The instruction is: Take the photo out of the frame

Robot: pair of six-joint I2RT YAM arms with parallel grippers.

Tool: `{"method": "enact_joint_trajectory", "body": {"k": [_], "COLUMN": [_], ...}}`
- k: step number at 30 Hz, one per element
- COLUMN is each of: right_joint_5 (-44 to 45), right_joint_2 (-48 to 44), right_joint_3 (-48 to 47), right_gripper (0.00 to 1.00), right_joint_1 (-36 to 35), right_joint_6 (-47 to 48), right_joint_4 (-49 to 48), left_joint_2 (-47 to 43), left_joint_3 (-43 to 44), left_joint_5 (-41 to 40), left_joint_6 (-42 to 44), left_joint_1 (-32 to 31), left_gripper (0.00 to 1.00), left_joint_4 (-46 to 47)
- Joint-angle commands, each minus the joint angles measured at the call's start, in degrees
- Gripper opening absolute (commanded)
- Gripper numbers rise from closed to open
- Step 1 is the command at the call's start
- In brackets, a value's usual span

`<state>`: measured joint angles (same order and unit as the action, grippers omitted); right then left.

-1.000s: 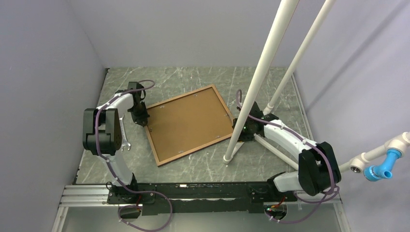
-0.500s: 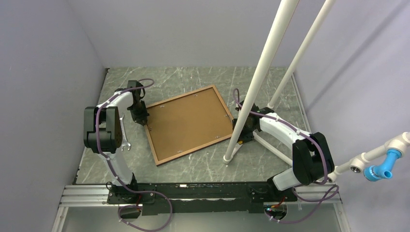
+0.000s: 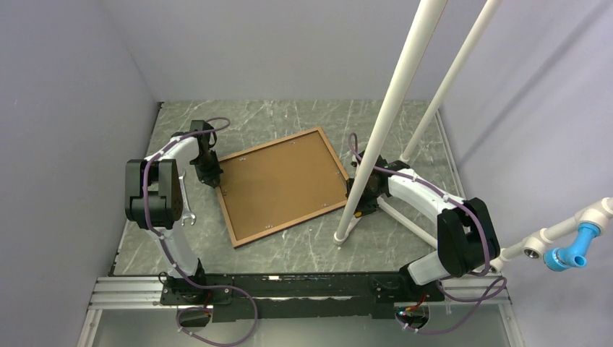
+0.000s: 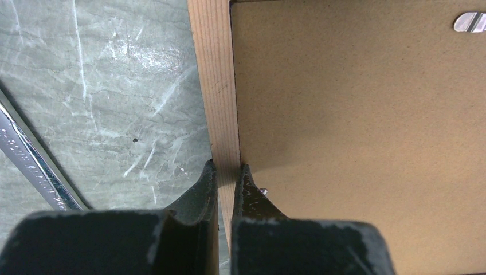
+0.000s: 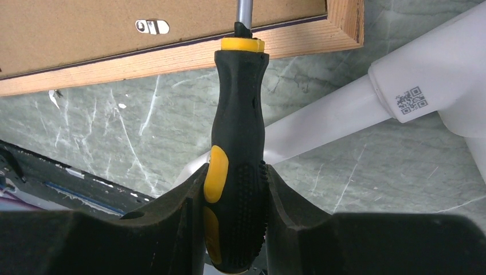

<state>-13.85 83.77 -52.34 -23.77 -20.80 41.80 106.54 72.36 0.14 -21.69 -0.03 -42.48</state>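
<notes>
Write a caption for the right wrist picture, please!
Jaws clamp a black-and-yellow screwdriver, its shaft reaching past the wooden rim of the face-down frame.

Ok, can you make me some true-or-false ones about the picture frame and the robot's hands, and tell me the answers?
1. The frame lies brown back up. True.
2. The right gripper holds a hammer. False: it grips a black and yellow screwdriver.
3. The left gripper pinches the frame's wooden rim. True.
4. The photo is already out. False: no photo shows, and the backing board sits in the frame.
5. A silver wrench lies on the table. True.
</notes>
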Motion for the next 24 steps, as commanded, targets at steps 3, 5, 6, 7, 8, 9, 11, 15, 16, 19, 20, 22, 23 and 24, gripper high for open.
{"method": "enact_joint_trajectory", "body": {"k": [3,5,6,7,8,9,11,15,16,19,20,22,23,24], "right_joint_5": [0.5,1.0,1.0,0.8,0.6,0.7,0.6,0.0,-0.3,-1.7,-1.6,-1.9,-2.1,-2.4], "right_joint_2": [-0.7,0.4,0.7,0.9,1.2,1.5,3.0,4.8,5.2,5.9,6.2,7.0,7.3,7.7], "right_joint_3": [0.3,-0.1,-0.3,-0.4,-0.6,-0.8,-1.7,-2.9,-3.1,-3.7,-4.0,-4.7,-4.9,-5.1], "right_gripper": [0.00,0.00,0.00,0.00,0.00,0.00,0.00,0.00,0.00,0.00,0.00,0.00,0.00,0.00], "right_joint_1": [0.0,0.0,0.0,-0.1,0.0,0.0,0.0,-0.1,0.0,-0.3,-0.5,-0.9,-1.0,-1.3], "right_joint_6": [-0.9,-1.3,-1.5,-1.6,-1.6,-1.5,-0.8,0.8,1.4,3.4,3.9,4.6,4.8,5.0], "right_joint_4": [-1.6,-2.2,-2.6,-3.3,-3.7,-3.9,-3.9,-4.4,-4.6,-5.2,-5.2,-5.1,-5.2,-5.4], "left_joint_2": [0.8,0.9,0.9,0.9,0.9,0.8,0.8,0.7,0.6,0.5,0.5,0.6,0.7,0.7], "left_joint_3": [1.0,1.0,0.9,0.9,0.9,0.9,0.9,0.8,0.8,0.7,0.8,0.8,0.8,0.8], "left_joint_5": [0.0,-1.2,-1.6,-1.7,-1.7,-1.5,-1.4,-1.5,-1.5,-1.6,-1.5,-1.5,-1.5,-1.5], "left_joint_6": [3.3,3.4,3.4,3.4,3.4,3.5,3.5,3.6,3.7,3.6,3.7,3.6,3.7,3.7], "left_joint_1": [-0.1,-0.1,-0.1,-0.1,-0.1,-0.1,-0.1,-0.1,-0.1,-0.1,-0.1,-0.1,-0.1,-0.1], "left_gripper": [0.00,0.00,0.00,0.00,0.00,0.00,0.00,0.00,0.00,0.00,0.00,0.00,0.00,0.00], "left_joint_4": [-0.4,-0.3,-0.3,-0.3,-0.3,-0.2,-0.1,-0.1,-0.1,0.0,0.1,0.0,0.0,0.0]}}
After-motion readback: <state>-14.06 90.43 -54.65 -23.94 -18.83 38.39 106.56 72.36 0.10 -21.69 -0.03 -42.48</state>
